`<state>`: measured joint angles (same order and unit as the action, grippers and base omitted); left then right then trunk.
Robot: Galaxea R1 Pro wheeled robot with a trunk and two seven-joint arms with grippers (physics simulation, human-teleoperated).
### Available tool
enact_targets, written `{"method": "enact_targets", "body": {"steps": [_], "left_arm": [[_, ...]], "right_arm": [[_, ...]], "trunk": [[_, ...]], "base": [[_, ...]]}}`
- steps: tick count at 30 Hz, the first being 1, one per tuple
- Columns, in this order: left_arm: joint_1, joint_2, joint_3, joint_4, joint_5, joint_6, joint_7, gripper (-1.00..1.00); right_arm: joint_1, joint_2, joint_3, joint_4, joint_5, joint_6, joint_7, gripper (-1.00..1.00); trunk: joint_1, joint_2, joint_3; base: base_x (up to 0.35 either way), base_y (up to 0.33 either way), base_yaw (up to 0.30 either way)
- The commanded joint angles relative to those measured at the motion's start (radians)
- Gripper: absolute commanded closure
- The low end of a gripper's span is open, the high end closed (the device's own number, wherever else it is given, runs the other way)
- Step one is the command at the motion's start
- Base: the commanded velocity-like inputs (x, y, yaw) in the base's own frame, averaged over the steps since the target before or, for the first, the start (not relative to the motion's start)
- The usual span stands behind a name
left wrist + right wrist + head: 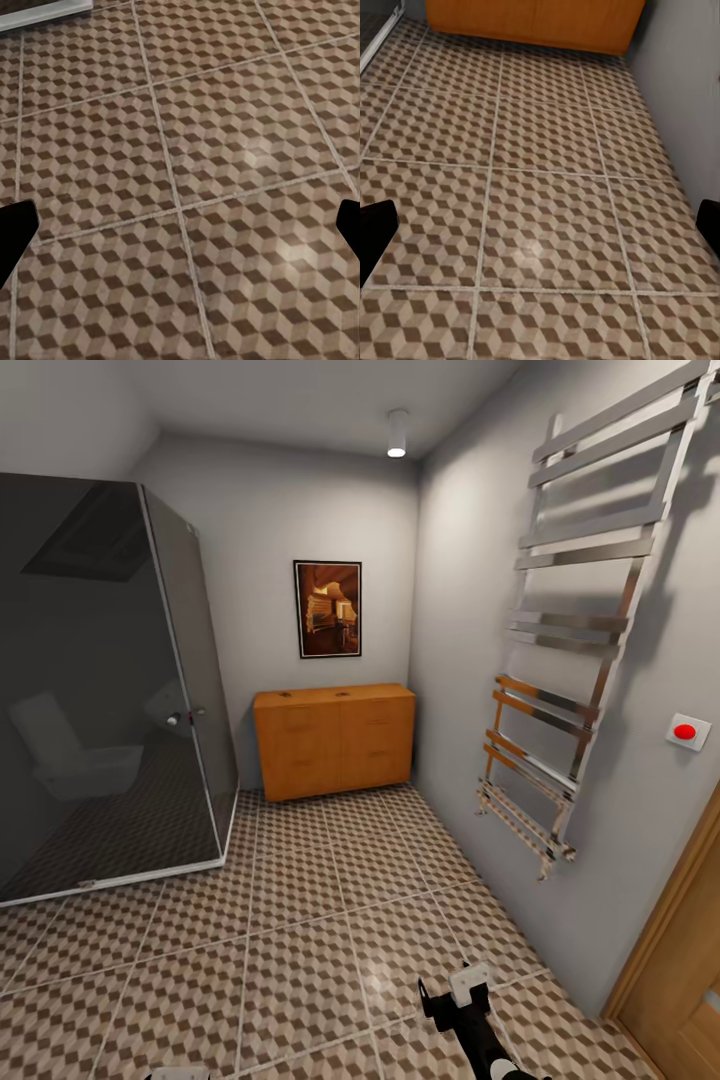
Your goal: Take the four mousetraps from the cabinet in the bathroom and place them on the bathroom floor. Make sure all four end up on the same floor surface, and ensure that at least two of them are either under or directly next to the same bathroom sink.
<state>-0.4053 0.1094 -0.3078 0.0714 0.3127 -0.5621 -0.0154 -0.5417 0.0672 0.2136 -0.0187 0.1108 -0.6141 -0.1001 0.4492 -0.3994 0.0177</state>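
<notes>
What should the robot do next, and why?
Probably roll forward toward the cabinet. It stands against the far wall, across several rows of floor tiles, out of reach of the right gripper, which seems open and holds nothing. The left gripper looks open and empty too. No mousetraps can be made out yet, so getting closer comes first.

Head view faces cabinet (pixel 334 738) from afar; wrist views overlook floor (pixel 225 150) closely.
</notes>
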Motion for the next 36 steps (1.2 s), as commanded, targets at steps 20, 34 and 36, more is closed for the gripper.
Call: {"method": "enact_targets", "body": {"steps": [20,34,36], "left_arm": [[-0.001,0.000,-0.008,0.004,0.008,-0.006,-0.002,-1.00],[-0.001,0.000,-0.009,0.004,0.008,-0.006,-0.002,-1.00],[-0.001,0.000,-0.009,0.004,0.008,-0.006,-0.002,-1.00]], "right_arm": [[0.000,0.000,0.003,0.001,0.010,-0.001,-0.012,-1.00],[-0.001,0.017,0.003,0.002,0.010,-0.001,-0.012,-1.00],[0.000,0.018,0.003,0.002,0.010,-0.001,-0.012,-1.00]], "trunk": [[0.001,-0.001,0.000],[0.001,-0.001,0.000],[0.001,-0.001,0.000]], "base": [[0.294,-0.127,0.203],[0.284,-0.153,0.059],[0.268,-0.189,0.002]]}}
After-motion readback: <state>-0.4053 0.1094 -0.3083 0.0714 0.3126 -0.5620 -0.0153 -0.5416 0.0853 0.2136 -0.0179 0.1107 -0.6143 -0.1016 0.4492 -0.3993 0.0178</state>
